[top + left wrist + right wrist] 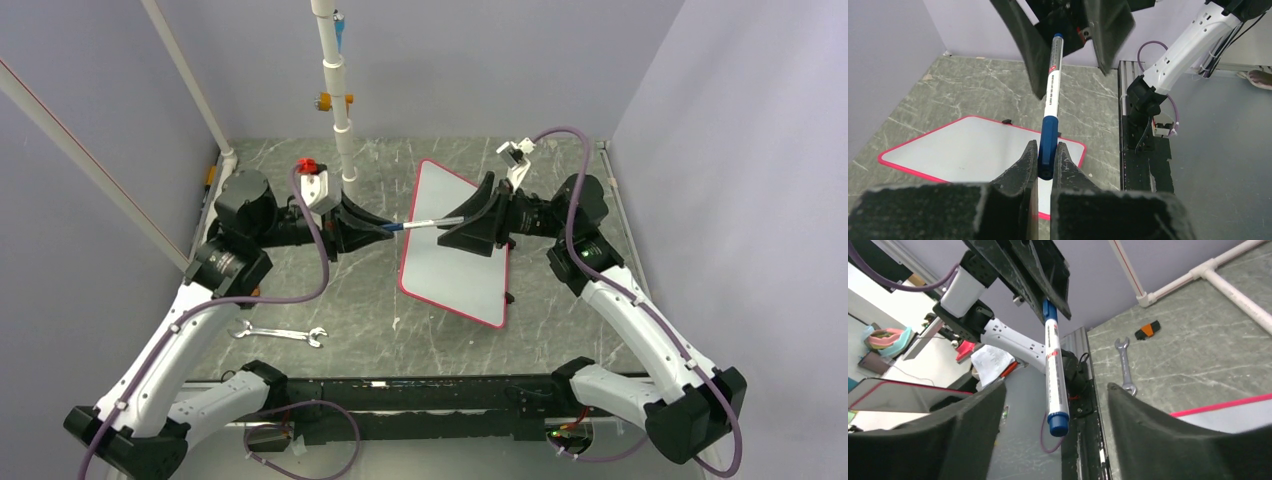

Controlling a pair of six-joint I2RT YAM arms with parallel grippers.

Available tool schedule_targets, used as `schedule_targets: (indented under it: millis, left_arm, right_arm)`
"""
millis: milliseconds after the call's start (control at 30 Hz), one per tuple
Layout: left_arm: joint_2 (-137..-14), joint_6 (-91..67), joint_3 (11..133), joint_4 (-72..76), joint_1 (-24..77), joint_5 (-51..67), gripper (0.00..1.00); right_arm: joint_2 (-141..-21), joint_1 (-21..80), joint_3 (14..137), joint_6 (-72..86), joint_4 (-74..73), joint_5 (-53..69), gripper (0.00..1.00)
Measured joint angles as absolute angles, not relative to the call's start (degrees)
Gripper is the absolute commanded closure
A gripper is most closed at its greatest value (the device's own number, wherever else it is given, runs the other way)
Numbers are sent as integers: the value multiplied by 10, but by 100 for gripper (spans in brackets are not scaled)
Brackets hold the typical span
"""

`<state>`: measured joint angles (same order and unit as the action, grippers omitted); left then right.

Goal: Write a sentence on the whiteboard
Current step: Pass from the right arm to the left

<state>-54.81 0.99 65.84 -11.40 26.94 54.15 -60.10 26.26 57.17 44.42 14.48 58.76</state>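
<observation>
The whiteboard (pixel 452 272) lies flat on the table, white with a red rim, and shows again in the left wrist view (pixel 963 150). The sentence is out of view; the board's visible face is plain white. A marker (pixel 428 224) with a white barrel and blue cap hangs level above the board's left edge. My left gripper (pixel 1047 146) is shut on the marker's blue cap (pixel 1049 135). My right gripper (pixel 1055 387) stands open around the marker's (pixel 1054 365) other end, both fingers well apart from the barrel.
A silver wrench (pixel 280 334) lies on the table left of the board, also in the right wrist view (pixel 1125 365). A white pipe post (pixel 340 120) rises at the back. A small orange-and-black piece (pixel 1148 330) lies by the floor pipe.
</observation>
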Motion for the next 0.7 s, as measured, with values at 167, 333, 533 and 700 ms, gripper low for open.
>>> schedule_targets:
  millis: [167,333,533,700]
  left_arm:
    - [-574,8,695,-133,269,541,100]
    - [-588,8,720,-156,269,543,100]
    - [-600,8,722,-161,269,553,100]
    - [-605,13,722,-164,269,560,100]
  right_arm:
    - [-613,263,577,417,131,591,20]
    - [-632,263,591,423,159,599,36]
    - [-656,271,597,444,188,606,53]
    - [-669,282,602,447,192,606,56]
